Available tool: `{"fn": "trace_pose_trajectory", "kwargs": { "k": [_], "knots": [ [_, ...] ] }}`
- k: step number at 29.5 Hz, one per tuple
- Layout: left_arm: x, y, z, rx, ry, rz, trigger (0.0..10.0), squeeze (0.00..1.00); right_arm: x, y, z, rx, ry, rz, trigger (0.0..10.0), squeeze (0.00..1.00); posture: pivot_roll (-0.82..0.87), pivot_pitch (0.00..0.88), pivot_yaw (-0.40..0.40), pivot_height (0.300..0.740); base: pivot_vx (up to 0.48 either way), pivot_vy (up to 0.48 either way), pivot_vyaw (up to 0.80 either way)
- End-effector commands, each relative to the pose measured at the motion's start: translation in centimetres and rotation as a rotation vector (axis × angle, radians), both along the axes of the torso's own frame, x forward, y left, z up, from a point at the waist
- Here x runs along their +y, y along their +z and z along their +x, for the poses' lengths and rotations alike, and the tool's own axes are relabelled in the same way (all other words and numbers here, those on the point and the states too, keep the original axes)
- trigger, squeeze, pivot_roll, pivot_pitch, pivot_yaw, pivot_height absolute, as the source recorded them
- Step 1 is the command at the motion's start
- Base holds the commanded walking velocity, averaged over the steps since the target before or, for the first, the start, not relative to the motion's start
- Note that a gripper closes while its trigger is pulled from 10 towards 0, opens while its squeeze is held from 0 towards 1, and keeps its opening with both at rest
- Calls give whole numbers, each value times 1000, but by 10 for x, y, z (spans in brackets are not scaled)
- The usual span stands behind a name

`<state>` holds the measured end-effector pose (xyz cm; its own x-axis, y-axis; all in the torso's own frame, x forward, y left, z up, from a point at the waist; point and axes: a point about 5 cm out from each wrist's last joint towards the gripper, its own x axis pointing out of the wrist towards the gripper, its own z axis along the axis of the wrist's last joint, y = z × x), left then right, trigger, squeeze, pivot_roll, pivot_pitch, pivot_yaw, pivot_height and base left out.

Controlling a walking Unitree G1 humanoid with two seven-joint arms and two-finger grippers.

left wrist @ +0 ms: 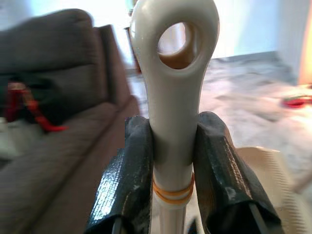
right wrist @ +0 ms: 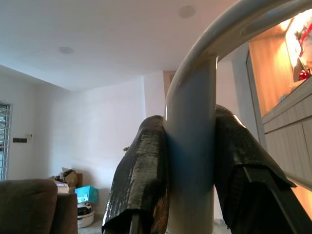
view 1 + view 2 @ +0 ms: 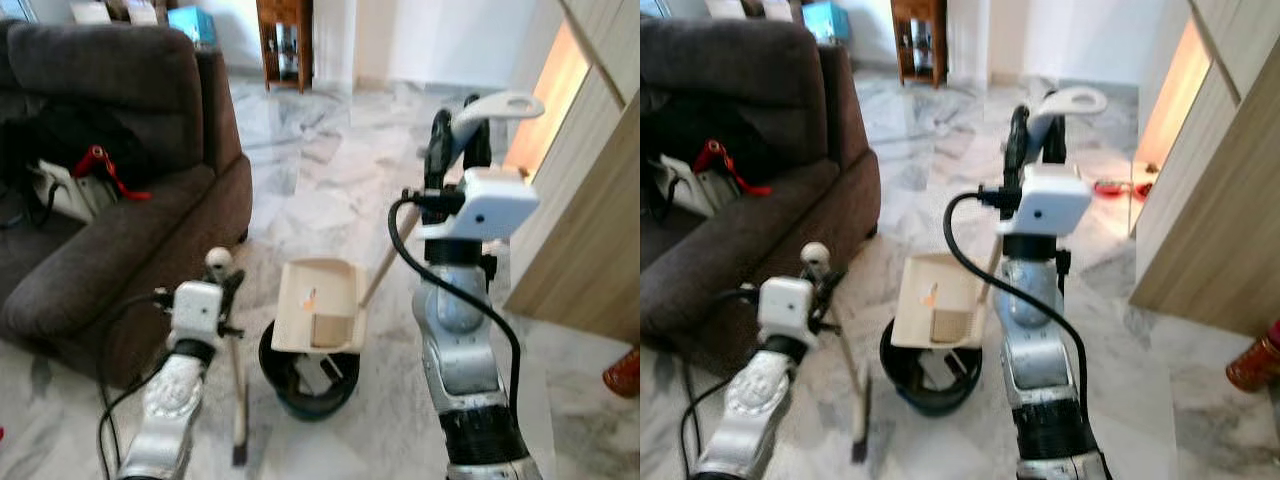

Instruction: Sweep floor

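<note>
Below, dustpan (image 3: 318, 305) tilts over black bin (image 3: 310, 385).

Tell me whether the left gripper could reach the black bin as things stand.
Probably not freely: the left gripper is shut on the broom handle. The black bin sits close beside it under the tilted dustpan, so distance looks fine.

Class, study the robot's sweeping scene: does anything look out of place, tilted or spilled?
Nothing is spilled. The dustpan is tilted over the black bin, its handle clamped in the right gripper. The left gripper grips the broom handle. A red strap lies on the sofa.
</note>
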<state>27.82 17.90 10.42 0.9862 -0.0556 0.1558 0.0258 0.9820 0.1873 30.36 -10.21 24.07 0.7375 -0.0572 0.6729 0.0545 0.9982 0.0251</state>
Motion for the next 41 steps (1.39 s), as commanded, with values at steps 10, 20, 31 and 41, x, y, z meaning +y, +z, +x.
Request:
{"fn": "trace_pose_trajectory", "kwargs": {
  "k": [10,20,31,41],
  "knots": [
    [18,19,-16,-23,89,25,10000,0,18,22,-13,-167,45,-99,10000,0,-3,0,32,740,0,0,0],
    [10,22,-13,-23,42,19,10000,0,48,21,-26,-212,149,-149,10000,0,-4,0,37,740,0,0,0],
    [6,23,-13,-16,29,9,10000,0,81,16,-45,-279,252,-261,10000,0,0,0,36,740,0,0,0],
    [2,22,-13,-13,12,9,10000,0,100,14,-60,-393,273,-438,10000,0,-4,0,33,740,0,0,0]
  ]
}}
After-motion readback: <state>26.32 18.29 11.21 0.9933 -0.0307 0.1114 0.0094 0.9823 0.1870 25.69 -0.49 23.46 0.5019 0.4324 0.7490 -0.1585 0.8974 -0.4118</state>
